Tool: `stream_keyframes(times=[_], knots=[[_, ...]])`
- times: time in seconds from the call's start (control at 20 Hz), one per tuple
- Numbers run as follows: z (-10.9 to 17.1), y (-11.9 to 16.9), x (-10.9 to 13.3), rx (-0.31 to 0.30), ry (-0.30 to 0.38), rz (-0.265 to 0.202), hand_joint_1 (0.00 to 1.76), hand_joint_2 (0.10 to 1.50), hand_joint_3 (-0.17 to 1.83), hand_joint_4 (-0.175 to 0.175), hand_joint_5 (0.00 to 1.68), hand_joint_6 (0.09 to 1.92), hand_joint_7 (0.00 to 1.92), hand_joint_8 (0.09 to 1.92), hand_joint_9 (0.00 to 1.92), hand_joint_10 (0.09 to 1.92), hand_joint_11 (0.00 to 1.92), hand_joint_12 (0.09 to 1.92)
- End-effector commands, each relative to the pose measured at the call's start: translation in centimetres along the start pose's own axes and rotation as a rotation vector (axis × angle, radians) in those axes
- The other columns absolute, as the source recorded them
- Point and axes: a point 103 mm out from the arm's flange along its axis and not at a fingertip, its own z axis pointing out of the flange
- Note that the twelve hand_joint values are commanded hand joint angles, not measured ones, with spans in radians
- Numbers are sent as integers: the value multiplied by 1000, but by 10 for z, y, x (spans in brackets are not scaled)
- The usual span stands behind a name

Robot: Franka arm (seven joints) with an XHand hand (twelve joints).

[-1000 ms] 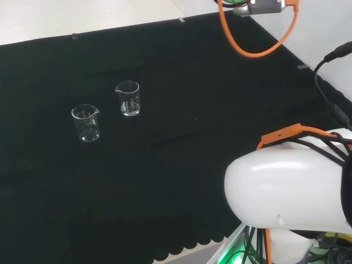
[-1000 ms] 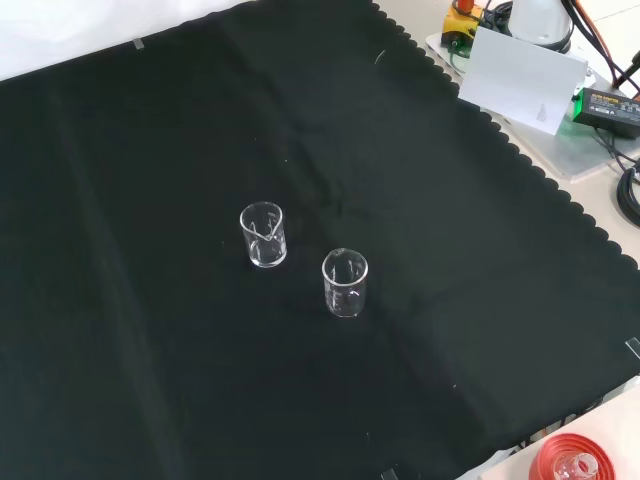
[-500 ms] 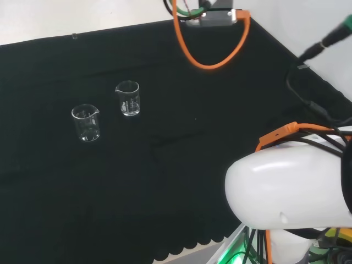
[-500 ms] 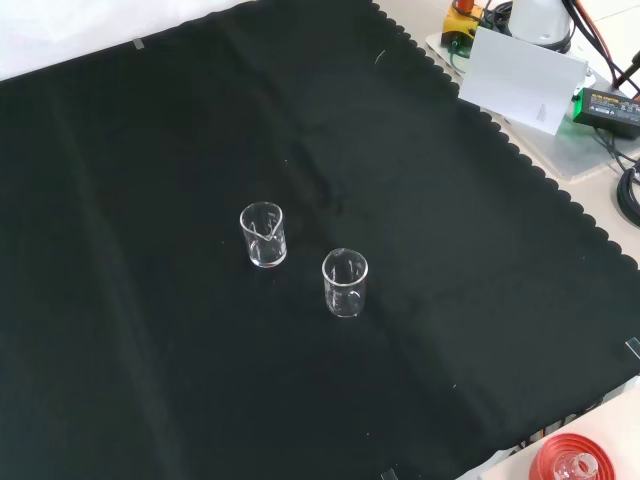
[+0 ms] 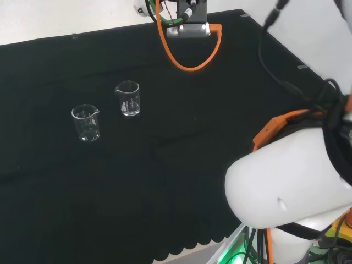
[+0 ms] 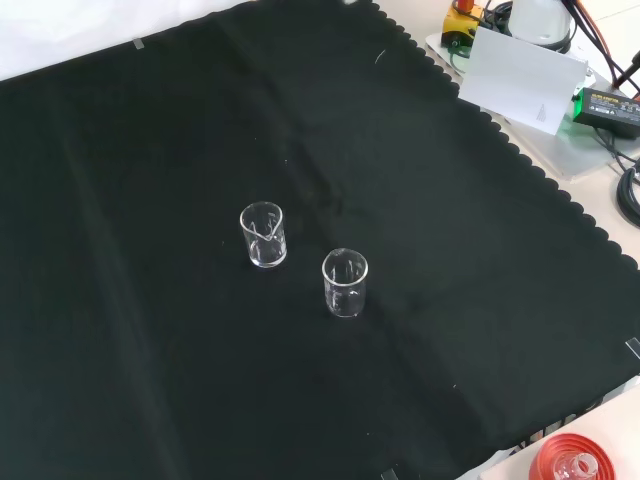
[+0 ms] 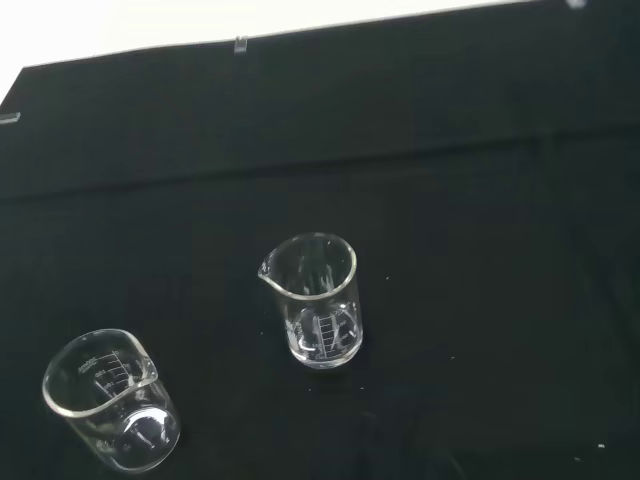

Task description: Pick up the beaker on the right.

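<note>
Two small clear glass beakers stand upright and apart on the black cloth. In the head view one beaker (image 5: 86,122) is at the left and the other beaker (image 5: 128,98) is a little to its right and farther back. The front view has one beaker (image 6: 263,235) near the cloth's middle and the second beaker (image 6: 345,283) to its lower right. In the wrist view a beaker (image 7: 315,300) with a spout stands in the middle and another beaker (image 7: 112,400) sits nearer a corner. Both look empty. The arm's wrist block (image 5: 187,25) hangs high, to the right of the beakers in the head view.
An orange cable loop (image 5: 187,60) hangs under the wrist block. The arm's big white link (image 5: 291,187) stands at the head view's right. Beyond the cloth's scalloped edge (image 6: 520,160) lie a white box (image 6: 520,80) and cables. A red ribbed ring (image 6: 570,462) sits at the front view's corner.
The wrist block with its orange cable has moved left along the head view's top, toward the beakers. The white link has shifted a little. Both beakers stay put.
</note>
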Motion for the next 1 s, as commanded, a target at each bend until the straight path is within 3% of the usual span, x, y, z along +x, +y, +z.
stream_keyframes(times=[0.05,0.3,0.5,1.0], knots=[[39,89,-49,-1,119,-56,356,1316,-17,-49,180,87,46,545,121,704,0,930],[74,120,-62,22,159,-98,361,1315,-18,-50,183,87,57,552,129,708,0,932],[94,139,-58,29,193,-146,378,1308,-22,-51,188,87,69,563,141,712,0,936],[145,176,-49,80,260,-201,402,1297,-29,-52,194,87,77,574,147,713,0,942]])
